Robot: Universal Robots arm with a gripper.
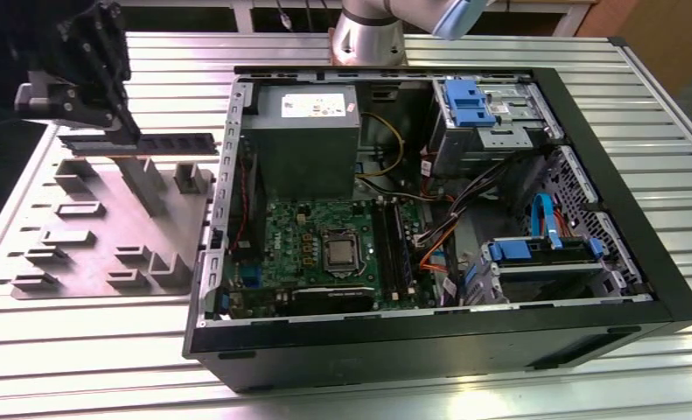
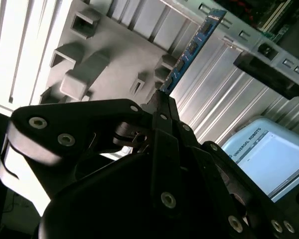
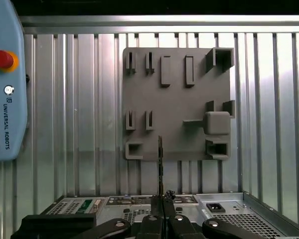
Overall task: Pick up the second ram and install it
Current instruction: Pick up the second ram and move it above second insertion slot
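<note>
In the exterior view the second ram (image 1: 147, 143), a long thin dark stick, hangs level above the grey fixture plate (image 1: 101, 241), clear of its blocks. My gripper (image 1: 110, 133) is shut on the stick near its middle, at the exterior view's far left. In the second wrist view the ram (image 2: 192, 47) juts out from between the black fingers (image 2: 162, 107). In the first wrist view the ram (image 3: 160, 162) shows edge-on, rising from my gripper (image 3: 162, 198) over the plate (image 3: 174, 109). The open computer case (image 1: 625, 262) lies at the exterior view's right, with its motherboard (image 1: 317, 241) and long black socket strips (image 1: 393, 254).
The ribbed metal table (image 1: 89, 350) carries the fixture plate and the case. The case's near wall (image 3: 139, 204) lies just under the gripper in the first wrist view. A teach pendant (image 3: 5, 84) lies beside the plate. Cables and drive cages (image 1: 485, 114) fill the case's right side.
</note>
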